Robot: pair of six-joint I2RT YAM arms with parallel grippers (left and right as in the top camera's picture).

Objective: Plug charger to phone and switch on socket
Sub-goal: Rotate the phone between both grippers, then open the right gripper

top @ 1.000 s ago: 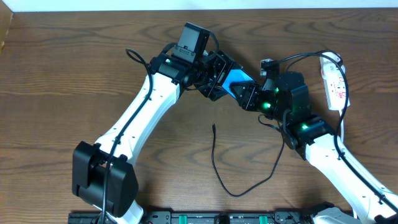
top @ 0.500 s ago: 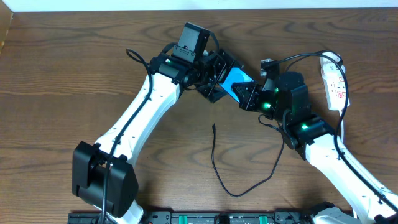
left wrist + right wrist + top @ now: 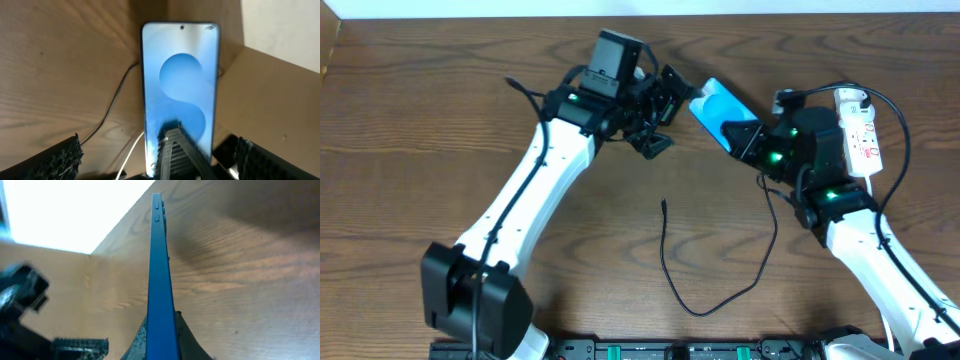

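One slim rectangular phone with a glossy blue screen (image 3: pixel 715 105) is pinched at one end by the right claw (image 3: pixel 738 132), over the grained wooden desk (image 3: pixel 420 120) near its far edge. From the right wrist it shows only as a thin blue edge. The left claw (image 3: pixel 667 110) gapes wide, its ribbed black fingers (image 3: pixel 60 159) clear of the phone. One thin black charger cable (image 3: pixel 670 275) curls toward the near edge, its tip lying free. One narrow white power strip (image 3: pixel 860 135) lies by the far right corner, its switches too small to read.
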